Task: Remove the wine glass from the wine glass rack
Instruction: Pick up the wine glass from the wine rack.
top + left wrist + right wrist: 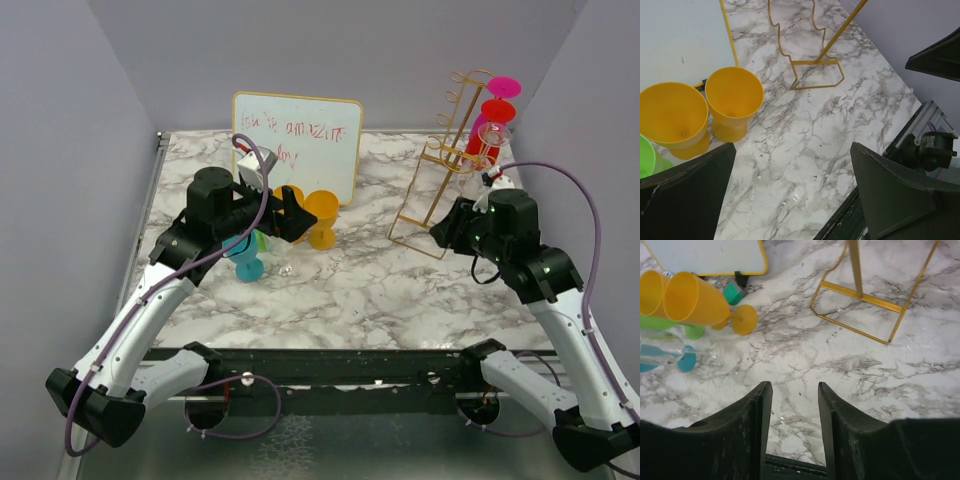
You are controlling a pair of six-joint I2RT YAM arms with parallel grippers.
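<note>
Left claw (pixel 292 215), seen from above, hangs spread wide and empty over the cluster of glasses standing in front of the whiteboard (pixel 297 140). It is just beside an orange wine glass (pixel 321 215), and that spot looks like the drop-off for glasses taken off the stand. Right claw (pixel 447 228) hangs well above the table by the wine glass rack (pixel 448 165), at the far right of the marble surface (pixel 350 280). Up the rack's right side hang a magenta wine glass (pixel 505 87) and a red wine glass (pixel 496 110), apparently caught in the curled hooks. A paler one below them is hard to make out. Hung that way, a glass probably has to slide sideways out of its loop rather than lift straight up.

Left wrist view: the fingers (pixel 690 195) stand far apart with nothing between them. Two orange glasses are at the left and the rack's wire base (pixel 817 75) lies beyond. No hanging glass shows here.

Right wrist view: the fingers (pixel 740 430) are partly parted with bare marble in the gap, gripping nothing. The rack's base (pixel 860 296) lies ahead to the right. The hung glasses are out of this frame, so the claw likely has to rise to reach them.
</note>
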